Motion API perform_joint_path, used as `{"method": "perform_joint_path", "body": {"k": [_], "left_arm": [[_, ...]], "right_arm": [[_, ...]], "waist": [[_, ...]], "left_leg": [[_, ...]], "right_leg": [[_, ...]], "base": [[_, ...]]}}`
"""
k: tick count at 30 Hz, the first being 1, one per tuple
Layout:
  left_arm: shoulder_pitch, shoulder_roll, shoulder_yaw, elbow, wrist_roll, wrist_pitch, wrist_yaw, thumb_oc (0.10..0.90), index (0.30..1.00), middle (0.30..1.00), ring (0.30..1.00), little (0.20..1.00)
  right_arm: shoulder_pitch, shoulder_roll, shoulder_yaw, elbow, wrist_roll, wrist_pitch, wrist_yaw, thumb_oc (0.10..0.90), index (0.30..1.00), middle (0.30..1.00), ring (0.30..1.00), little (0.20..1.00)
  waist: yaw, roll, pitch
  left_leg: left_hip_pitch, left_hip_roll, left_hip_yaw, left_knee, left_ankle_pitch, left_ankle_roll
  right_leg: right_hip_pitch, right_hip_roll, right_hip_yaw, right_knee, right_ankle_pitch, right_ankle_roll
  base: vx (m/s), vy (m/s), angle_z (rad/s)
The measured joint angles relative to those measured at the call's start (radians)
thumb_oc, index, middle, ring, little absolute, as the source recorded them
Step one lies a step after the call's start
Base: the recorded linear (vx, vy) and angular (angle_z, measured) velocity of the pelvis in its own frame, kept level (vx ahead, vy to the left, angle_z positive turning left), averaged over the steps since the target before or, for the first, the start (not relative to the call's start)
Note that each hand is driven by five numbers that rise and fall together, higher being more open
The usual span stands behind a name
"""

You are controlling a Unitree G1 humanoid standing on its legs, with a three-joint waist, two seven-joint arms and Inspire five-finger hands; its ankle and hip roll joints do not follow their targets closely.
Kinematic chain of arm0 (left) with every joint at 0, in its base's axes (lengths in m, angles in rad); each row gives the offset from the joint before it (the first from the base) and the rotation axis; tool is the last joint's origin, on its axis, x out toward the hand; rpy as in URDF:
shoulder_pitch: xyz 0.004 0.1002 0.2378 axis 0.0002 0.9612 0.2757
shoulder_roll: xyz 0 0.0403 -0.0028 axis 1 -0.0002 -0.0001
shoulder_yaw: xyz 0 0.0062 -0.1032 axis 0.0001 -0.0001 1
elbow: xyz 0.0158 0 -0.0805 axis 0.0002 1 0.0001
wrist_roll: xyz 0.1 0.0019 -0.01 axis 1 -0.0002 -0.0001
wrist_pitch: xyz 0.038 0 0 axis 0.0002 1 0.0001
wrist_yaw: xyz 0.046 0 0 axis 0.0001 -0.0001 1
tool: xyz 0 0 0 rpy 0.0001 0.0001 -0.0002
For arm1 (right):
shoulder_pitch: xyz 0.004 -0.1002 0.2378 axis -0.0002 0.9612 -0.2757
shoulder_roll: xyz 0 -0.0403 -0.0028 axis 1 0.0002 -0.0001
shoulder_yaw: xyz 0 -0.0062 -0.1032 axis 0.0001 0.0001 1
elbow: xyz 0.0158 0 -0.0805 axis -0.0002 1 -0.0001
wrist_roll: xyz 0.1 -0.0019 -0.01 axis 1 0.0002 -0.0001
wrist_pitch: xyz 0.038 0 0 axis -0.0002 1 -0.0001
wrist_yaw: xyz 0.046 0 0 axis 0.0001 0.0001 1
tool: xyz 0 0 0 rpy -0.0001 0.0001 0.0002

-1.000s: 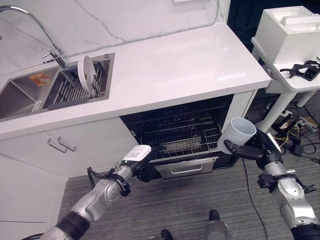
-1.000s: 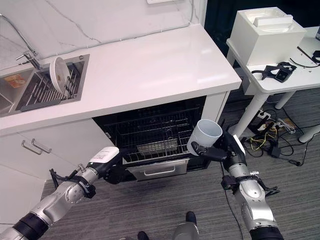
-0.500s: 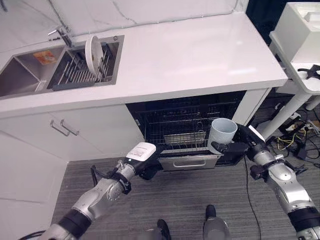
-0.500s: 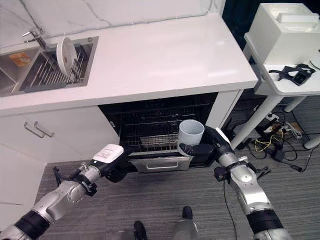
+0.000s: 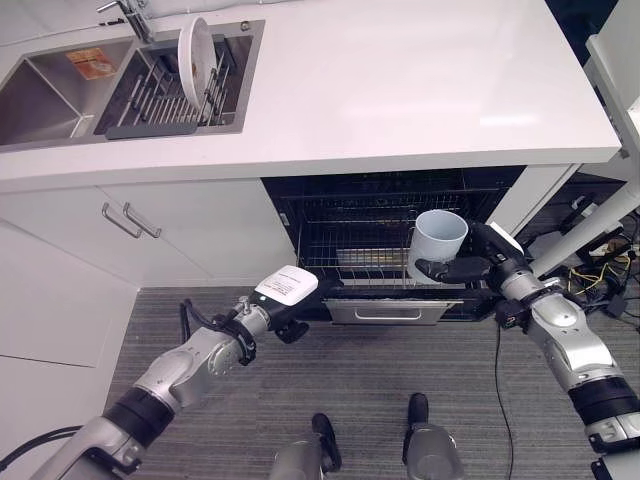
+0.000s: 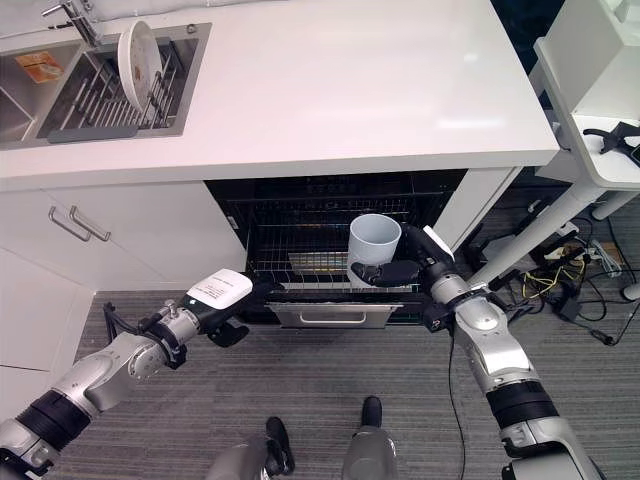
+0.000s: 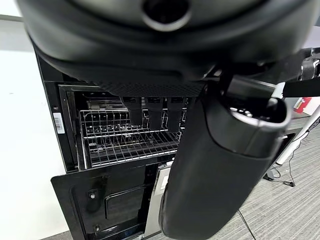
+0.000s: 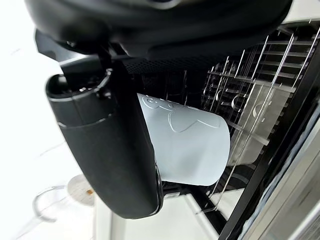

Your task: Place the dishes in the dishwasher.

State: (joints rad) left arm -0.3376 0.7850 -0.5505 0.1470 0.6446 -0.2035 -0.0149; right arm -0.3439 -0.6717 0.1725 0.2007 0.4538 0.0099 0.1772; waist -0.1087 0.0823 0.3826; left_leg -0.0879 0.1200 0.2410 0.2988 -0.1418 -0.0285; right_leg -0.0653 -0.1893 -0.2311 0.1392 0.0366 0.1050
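The right hand (image 5: 462,267) has its fingers and thumb curled round a pale cup (image 5: 437,243), upright with the mouth up, just over the front edge of the dishwasher (image 5: 390,250) rack (image 5: 350,235). The left hand (image 5: 290,310) sits at the dishwasher's lower left corner, by the pulled-out rack front; its fingers point into the opening in the left wrist view, but whether they grip anything there I cannot tell.

1 plate (image 5: 196,48) stands on edge in the drying rack (image 5: 160,95) in the sink (image 5: 40,100), on the worktop (image 5: 400,80) well away from the dishwasher.

Step in hand, as I judge it: setting the cup into the rack. To do it well, carry the cup further in past the rack's front rail, tip it mouth down between the wires, lower until it rests, only then loosen the fingers. Left hand should steady the rack so it doesn't roll. Risk: rim catching a wire.
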Motion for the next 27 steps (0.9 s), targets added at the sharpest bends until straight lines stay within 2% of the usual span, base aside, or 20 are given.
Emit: {"method": "perform_joint_path", "body": {"k": [3,7,12,15,18,20,22,27], "left_arm": [[0.003,0.0,0.0,0.0,0.009,-0.001,0.0,0.8,0.9,0.9,0.9,0.9],[0.002,0.0,0.0,0.0,0.009,-0.001,-0.001,0.8,0.9,0.9,0.9,0.9],[-0.001,0.001,0.0,0.0,0.009,-0.012,-0.033,0.8,0.9,0.9,0.9,0.9],[-0.021,0.03,-0.009,0.0,0.009,-0.045,-0.044,0.8,0.9,0.9,0.9,0.9],[-0.063,0.042,-0.012,0.001,0.008,-0.046,-0.058,0.8,0.9,0.9,0.9,0.9],[-0.087,0.06,-0.017,0.001,0.007,-0.049,-0.062,0.8,0.9,0.9,0.9,0.9],[-0.158,0.102,-0.046,-0.001,0.003,-0.073,-0.072,0.8,0.9,0.9,0.9,0.9],[-0.22,0.106,-0.051,-0.001,-0.011,-0.084,-0.085,0.8,0.9,0.9,0.9,0.9]], "right_arm": [[0.015,0.002,0.001,-0.06,-0.001,0.005,0.002,0.4,0.3,0.3,0.3,0.3],[0.009,0.002,0.001,-0.046,-0.002,0.022,-0.016,0.4,0.3,0.3,0.3,0.3],[-0.047,-0.004,0.001,0.056,-0.013,0.068,-0.035,0.4,0.3,0.3,0.3,0.3],[-0.104,-0.008,0.002,0.169,-0.014,0.082,-0.039,0.4,0.3,0.3,0.3,0.3],[-0.151,-0.021,0.003,0.247,-0.014,0.088,-0.042,0.4,0.3,0.3,0.3,0.3],[-0.183,-0.024,0.004,0.275,-0.013,0.09,-0.051,0.4,0.3,0.3,0.3,0.3],[-0.28,-0.038,0.01,0.354,0.0,0.091,-0.055,0.4,0.3,0.3,0.3,0.3],[-0.364,-0.059,0.01,0.44,0.002,0.105,-0.055,0.4,0.3,0.3,0.3,0.3]], "waist": [[-0.001,0.0,0.002],[0.007,-0.001,0.002],[0.017,-0.001,0.002],[0.024,-0.002,0.003],[0.03,-0.001,0.008],[0.038,-0.002,0.017],[0.051,0.005,0.037],[0.061,0.015,0.087]], "left_leg": [[0.0,0.001,0.001,0.003,-0.001,0.0],[0.0,0.003,-0.001,0.012,-0.004,0.001],[-0.005,0.007,-0.003,0.027,-0.004,0.002],[-0.028,0.015,-0.017,0.048,-0.005,0.001],[-0.049,0.019,-0.031,0.065,-0.005,0.001],[-0.053,0.02,-0.031,0.068,-0.005,0.001],[-0.092,0.02,-0.042,0.089,-0.005,0.005],[-0.118,0.018,-0.054,0.113,-0.006,0.008]], "right_leg": [[0.0,0.001,0.002,0.001,0.0,0.0],[0.005,0.001,0.001,0.002,0.001,-0.001],[0.007,0.003,0.0,0.006,0.004,-0.004],[0.003,0.009,-0.011,0.003,0.011,-0.008],[0.001,0.012,-0.026,0.003,0.014,-0.011],[-0.001,0.013,-0.027,0.002,0.018,-0.013],[-0.025,0.011,-0.031,0.0,0.031,-0.012],[-0.032,0.009,-0.042,0.001,0.035,-0.012]], "base": [[0.01,-0.011,0.0],[0.01,-0.04,0.0],[0.0,0.0,0.0],[-0.05,-0.024,0.1],[-0.03,-0.014,0.15],[-0.07,-0.01,0.02],[-0.06,-0.007,0.06],[0.0,0.002,0.09]]}}
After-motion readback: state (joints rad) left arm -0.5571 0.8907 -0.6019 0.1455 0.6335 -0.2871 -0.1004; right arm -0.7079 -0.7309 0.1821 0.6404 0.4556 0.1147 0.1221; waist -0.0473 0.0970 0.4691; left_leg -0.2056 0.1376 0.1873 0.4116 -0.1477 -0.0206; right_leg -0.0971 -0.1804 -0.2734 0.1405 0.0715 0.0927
